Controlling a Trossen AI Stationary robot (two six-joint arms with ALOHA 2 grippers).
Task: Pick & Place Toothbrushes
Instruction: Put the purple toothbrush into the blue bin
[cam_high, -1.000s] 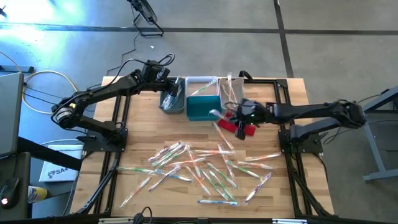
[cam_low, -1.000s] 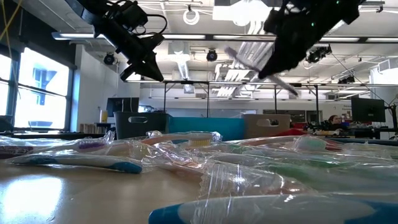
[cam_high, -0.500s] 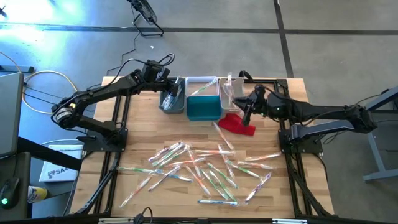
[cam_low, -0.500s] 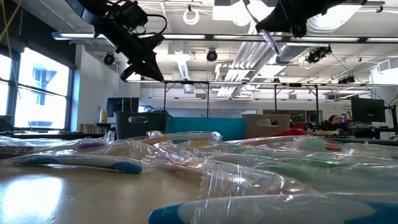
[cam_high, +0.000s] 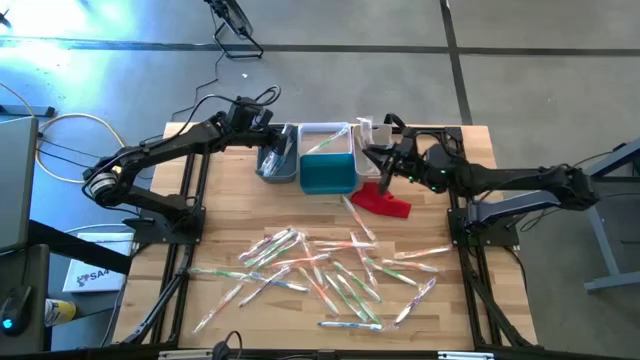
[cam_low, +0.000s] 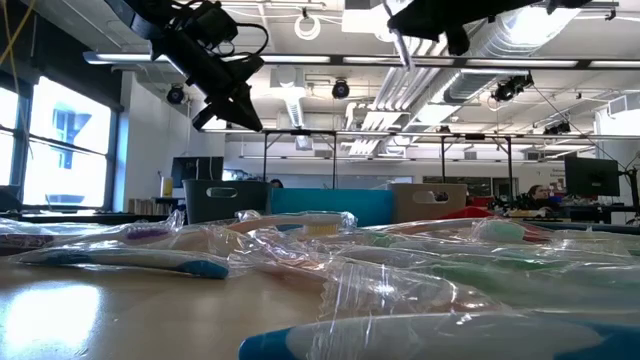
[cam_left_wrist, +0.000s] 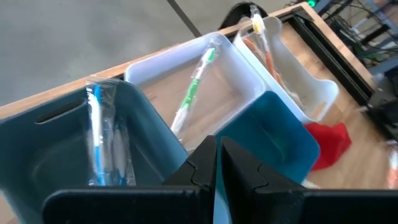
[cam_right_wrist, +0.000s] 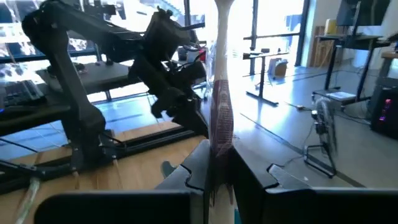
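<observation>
One wrapped toothbrush (cam_right_wrist: 221, 93) stays pinched upright in your right claw (cam_high: 383, 165) above the white bin (cam_high: 372, 140) at the tabletop's far edge, ready to drop; left claw (cam_high: 268, 133) shut, empty.

Grey bin (cam_high: 277, 160), white bin (cam_high: 322, 139), teal bin (cam_high: 327, 173) — red cloth (cam_high: 383, 201) beside.

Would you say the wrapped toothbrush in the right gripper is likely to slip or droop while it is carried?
The toothbrush stands straight above the right gripper, so it is probably stiff. Its glossy clear wrapper may let it slide. Pinched near its middle, it might pivot.
</observation>
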